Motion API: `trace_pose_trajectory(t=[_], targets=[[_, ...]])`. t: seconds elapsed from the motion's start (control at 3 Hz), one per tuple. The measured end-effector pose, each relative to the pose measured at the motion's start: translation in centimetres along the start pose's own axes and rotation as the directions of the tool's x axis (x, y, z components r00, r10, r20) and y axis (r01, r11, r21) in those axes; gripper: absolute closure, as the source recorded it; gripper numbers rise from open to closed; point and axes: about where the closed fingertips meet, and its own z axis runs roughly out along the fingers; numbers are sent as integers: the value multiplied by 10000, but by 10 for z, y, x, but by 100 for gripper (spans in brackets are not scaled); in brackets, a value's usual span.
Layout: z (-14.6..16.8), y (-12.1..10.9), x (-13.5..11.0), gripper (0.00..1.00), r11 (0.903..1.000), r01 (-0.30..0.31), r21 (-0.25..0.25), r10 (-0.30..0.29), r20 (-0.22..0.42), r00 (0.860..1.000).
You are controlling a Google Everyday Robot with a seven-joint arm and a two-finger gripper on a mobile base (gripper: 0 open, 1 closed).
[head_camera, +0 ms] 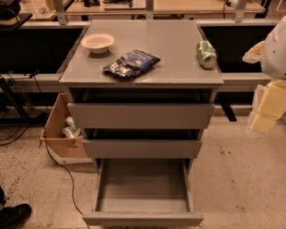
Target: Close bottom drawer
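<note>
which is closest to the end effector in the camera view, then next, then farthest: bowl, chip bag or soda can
From the end effector at the right edge:
1. soda can, right side of the cabinet top
2. chip bag, middle of the top
3. bowl, back left of the top

Speckled floor [241, 170], cardboard box [60, 129] left, workbenches [187, 6] behind

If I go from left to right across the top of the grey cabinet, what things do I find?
White bowl → dark blue bag → green can → then, past the cabinet, the robot's gripper at the far right. The bottom drawer below stands pulled out.
</note>
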Motion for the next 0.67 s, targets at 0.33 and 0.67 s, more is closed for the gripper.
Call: trace_pose_trajectory(t=[0.33, 0.67], targets=[[0, 0, 0, 0, 10000, 0, 0, 0, 1, 10000], [33, 6, 1, 0, 9996, -137, -262, 146, 347, 9993]])
